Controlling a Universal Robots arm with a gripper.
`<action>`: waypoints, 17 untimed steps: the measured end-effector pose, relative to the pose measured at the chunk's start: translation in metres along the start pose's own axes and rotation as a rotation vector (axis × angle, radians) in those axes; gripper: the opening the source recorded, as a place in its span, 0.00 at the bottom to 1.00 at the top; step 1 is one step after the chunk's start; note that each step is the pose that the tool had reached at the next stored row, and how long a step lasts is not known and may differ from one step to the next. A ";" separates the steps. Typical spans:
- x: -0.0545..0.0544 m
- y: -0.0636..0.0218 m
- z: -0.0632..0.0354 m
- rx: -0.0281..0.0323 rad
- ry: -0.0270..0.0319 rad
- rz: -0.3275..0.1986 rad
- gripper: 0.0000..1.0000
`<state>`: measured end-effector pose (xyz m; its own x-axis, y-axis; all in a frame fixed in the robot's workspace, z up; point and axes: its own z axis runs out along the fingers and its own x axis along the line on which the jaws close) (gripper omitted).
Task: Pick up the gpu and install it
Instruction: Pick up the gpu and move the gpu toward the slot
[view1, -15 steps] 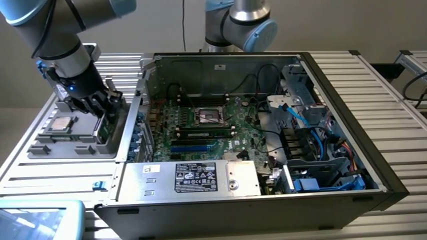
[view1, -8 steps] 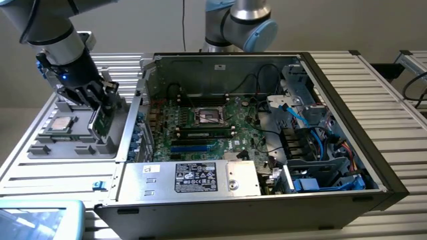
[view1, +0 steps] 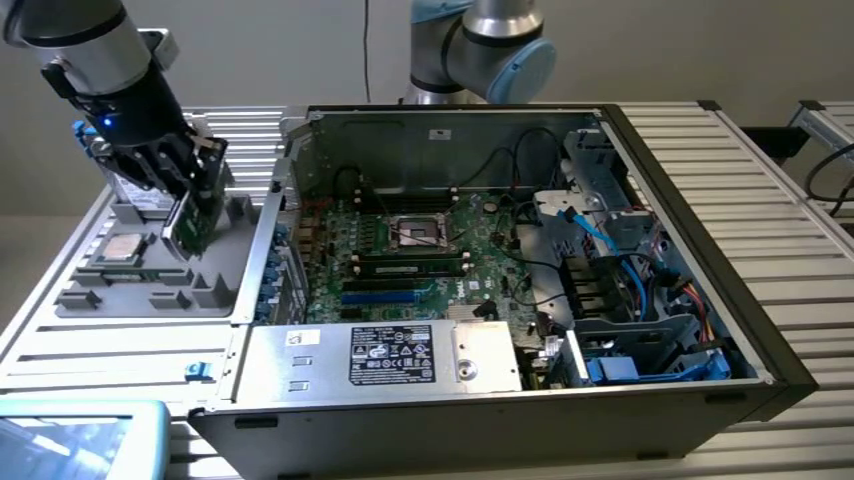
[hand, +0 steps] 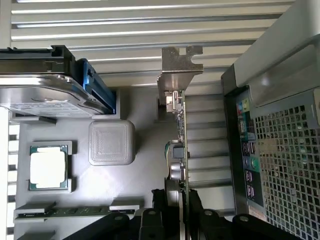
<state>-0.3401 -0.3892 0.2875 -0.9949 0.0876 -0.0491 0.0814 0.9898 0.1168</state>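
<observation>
You see the gripper (hand: 180, 202) clamped on the gpu (hand: 180, 145), held edge-on with its silver bracket (hand: 181, 62) at the far end, between the grey tray (hand: 145, 175) holding 1 processor chip (hand: 48, 167) and the computer case (hand: 280, 150).

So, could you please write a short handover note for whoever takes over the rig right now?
Gripper: shut on the gpu, gripping the card's edge opposite the silver end bracket.
Gpu: upright at the grey parts tray, on the exterior view's left beside the open computer case. I cannot tell whether it has cleared its tray slot.
Tray also holds the processor and memory stick.
Done: gpu grasped.
Left: the install; the gpu is not yet in the case.
</observation>
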 end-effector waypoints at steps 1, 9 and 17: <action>0.000 0.0001 -0.0046 0.0000 0.0001 0.000 0.30; -0.005 0.0018 -0.0409 0.0002 0.0010 0.000 0.30; -0.015 0.0047 -0.0767 0.0007 0.0083 0.001 0.30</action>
<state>-0.3291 -0.3946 0.3649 -0.9953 0.0880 -0.0406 0.0828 0.9898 0.1161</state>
